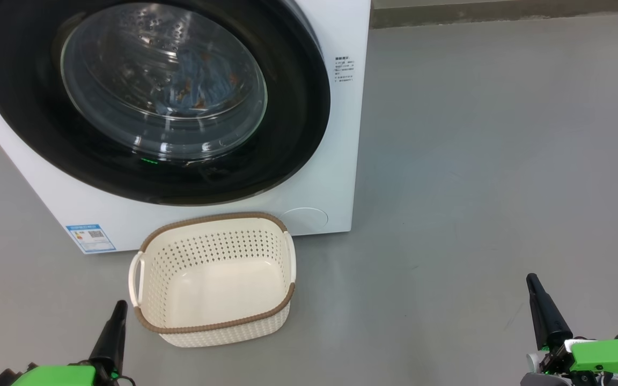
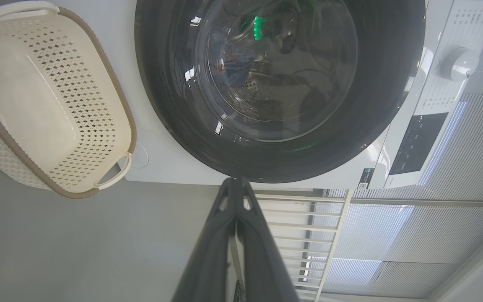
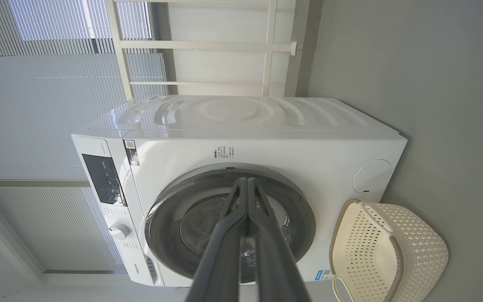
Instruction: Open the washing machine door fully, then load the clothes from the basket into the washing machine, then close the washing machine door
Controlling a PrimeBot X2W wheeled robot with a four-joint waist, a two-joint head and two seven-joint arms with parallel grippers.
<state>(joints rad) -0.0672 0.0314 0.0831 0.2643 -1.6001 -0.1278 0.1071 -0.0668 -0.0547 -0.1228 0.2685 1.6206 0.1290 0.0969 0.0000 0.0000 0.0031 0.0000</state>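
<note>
The left end effector [image 1: 120, 306] hovers just short of the basket's near left corner, apart from it, its two dark fingers pressed together with nothing between them; the left wrist view shows the same pair meeting at the tip [image 2: 235, 183]; the right end effector [image 1: 532, 283] hangs well to the right of the basket, over the grey floor [image 1: 475, 161], its fingers likewise closed tight and holding nothing, as the right wrist view confirms [image 3: 247, 181].

The basket [image 1: 215, 217] stands upright on the floor between the two, nearer the left one; its bare cream bottom shows inside the perforated walls.

Directly behind the basket rises the washing machine [image 1: 341, 161]; whether the basket's far rim touches its front I cannot tell; a blue label sticker [image 1: 90, 237] sits behind and to the left of the basket, and a small round cover [image 1: 303, 220] just behind its far right corner.

Above and beyond the basket, the washing machine door [image 1: 298, 107] lies closed flat against the machine's front; through its glass bowl the clothes [image 1: 191, 91], blue with orange-brown marks, lie in the drum.

Farthest from the basket, behind the machine, are a white railing [image 3: 199, 44] and pale blinds [image 3: 57, 105].
</note>
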